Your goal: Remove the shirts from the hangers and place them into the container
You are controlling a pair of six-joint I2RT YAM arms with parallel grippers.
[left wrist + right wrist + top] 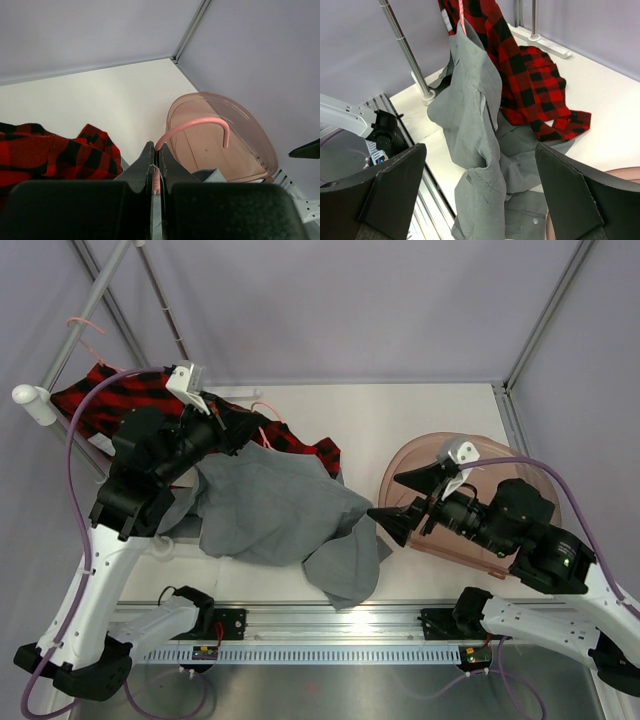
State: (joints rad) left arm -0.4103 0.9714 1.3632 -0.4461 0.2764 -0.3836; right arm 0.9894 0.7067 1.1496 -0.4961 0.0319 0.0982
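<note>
Pink wire sits pinched between your left gripper's (156, 152) closed jaws: that is the hanger (199, 123), its hook sticking out past the fingertips. Your right gripper (386, 496) stands wide open and holds nothing, just beside the container (470, 438) at the right of the table (420, 410). The grey shirt (280, 510) drapes from the hanger down onto the table, overlapping the red-and-black plaid shirt (110, 395) behind it. Both shirts lie outside the container.

Grey rail pole (105, 280) slanting over white table (420, 420).
</note>
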